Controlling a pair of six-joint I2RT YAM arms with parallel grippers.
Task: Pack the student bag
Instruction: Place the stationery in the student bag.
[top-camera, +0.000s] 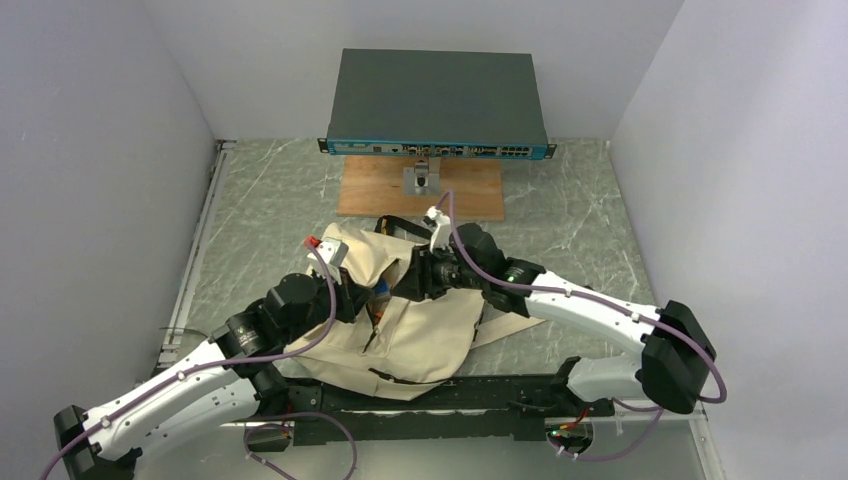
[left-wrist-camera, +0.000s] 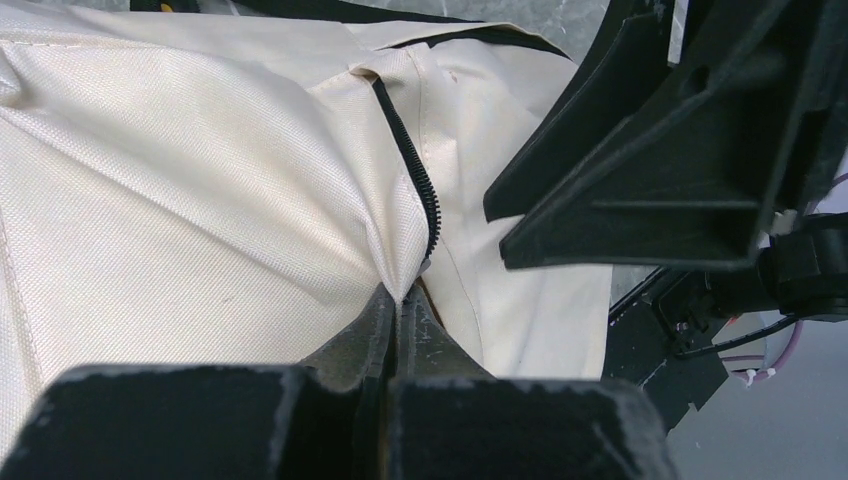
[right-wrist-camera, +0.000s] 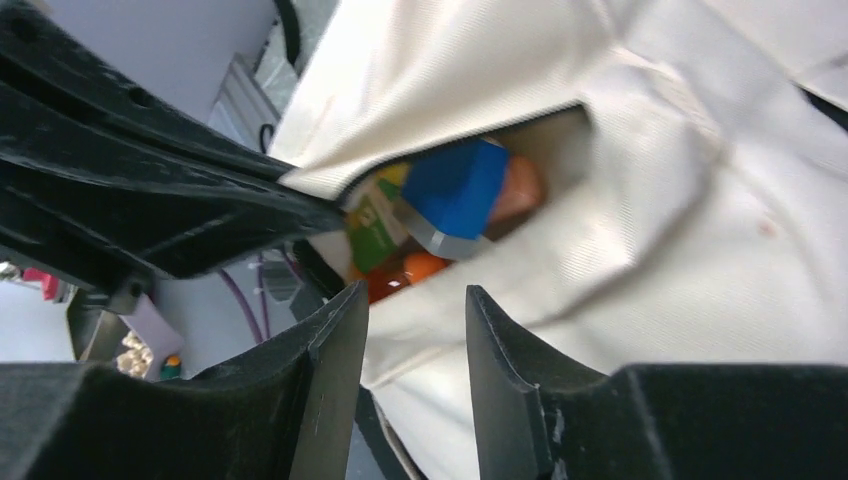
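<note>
The student bag is a beige canvas backpack lying flat at the table's near middle. My left gripper is shut on a fold of the bag's canvas beside its black zipper; in the top view it sits at the bag's left opening edge. My right gripper is open and empty, hovering just above the bag's cloth at the opening. Inside the opening lie a blue block, a green box and orange things. In the top view the right gripper faces the left one across the opening.
A dark network switch stands at the back on a wooden board. A small grey stand sits in front of it. The bag's strap trails right. The left gripper's body shows close by in the right wrist view.
</note>
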